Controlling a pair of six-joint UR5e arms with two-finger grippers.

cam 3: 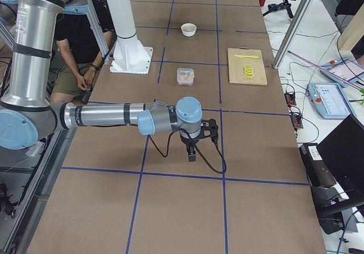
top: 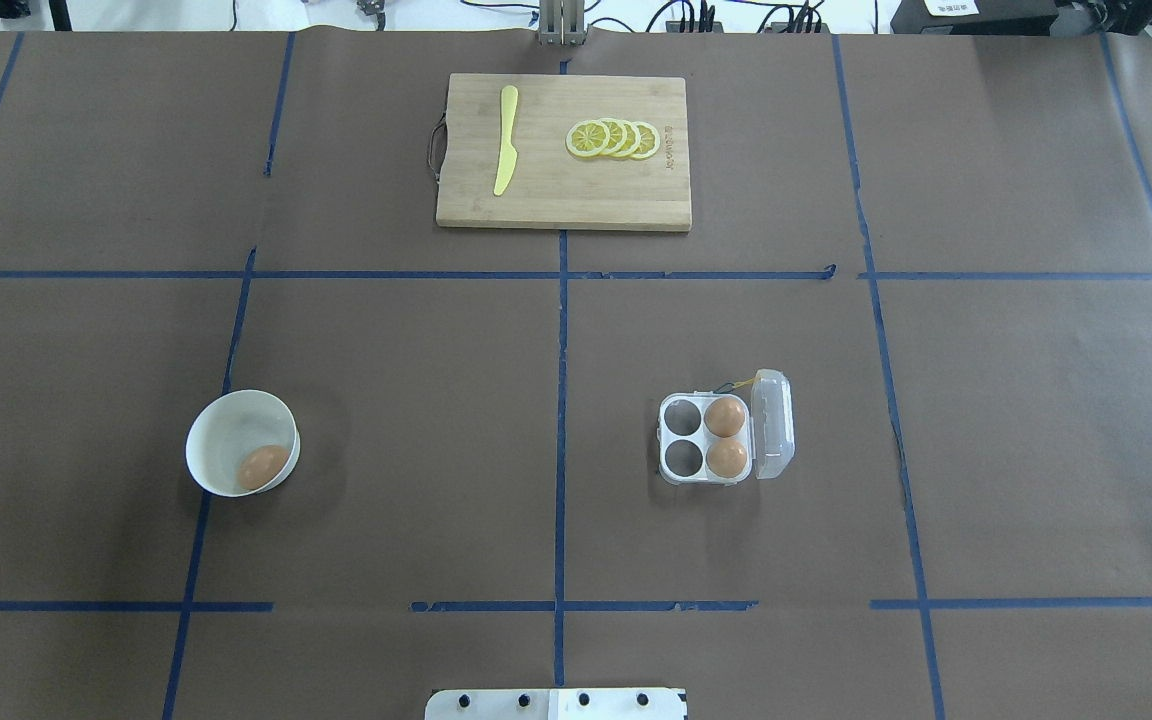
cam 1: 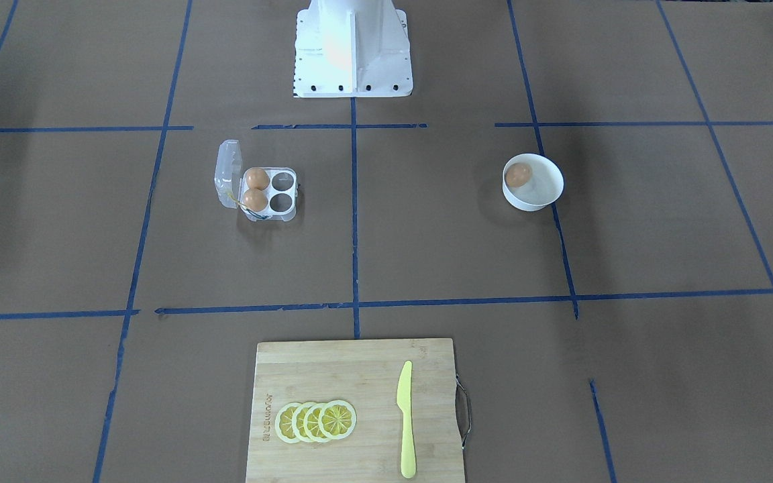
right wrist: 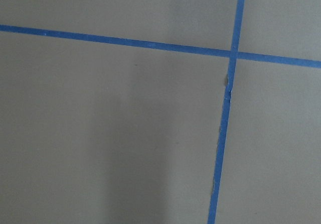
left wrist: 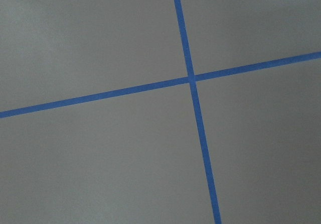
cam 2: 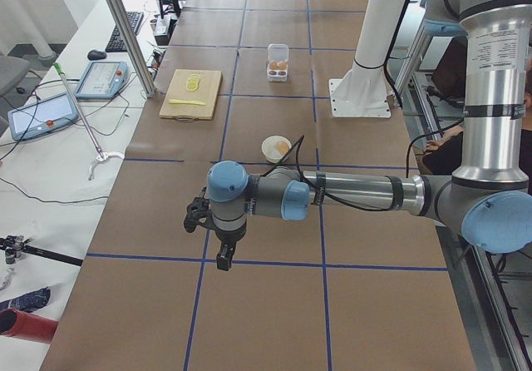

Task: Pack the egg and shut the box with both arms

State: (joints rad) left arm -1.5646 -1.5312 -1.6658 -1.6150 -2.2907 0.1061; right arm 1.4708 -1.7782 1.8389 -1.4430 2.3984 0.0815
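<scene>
A tan-brown egg (top: pixel 263 466) lies in a white bowl (top: pixel 226 420) on the robot's left; it also shows in the front view (cam 1: pixel 518 174). The clear four-cell box (top: pixel 703 438) stands on the robot's right with its lid (top: pixel 774 424) open. Two eggs fill the cells by the hinge; the two other cells are empty. The left gripper (cam 2: pixel 223 259) and the right gripper (cam 3: pixel 192 156) hang well above bare table at opposite ends, far from the box. They show only in the side views, so I cannot tell if they are open or shut.
A wooden cutting board (top: pixel 561 195) with a yellow knife (top: pixel 505 140) and lemon slices (top: pixel 614 138) lies at the far middle edge. The white pedestal (cam 1: pixel 353 47) stands at the robot's side. Blue tape lines grid the brown table.
</scene>
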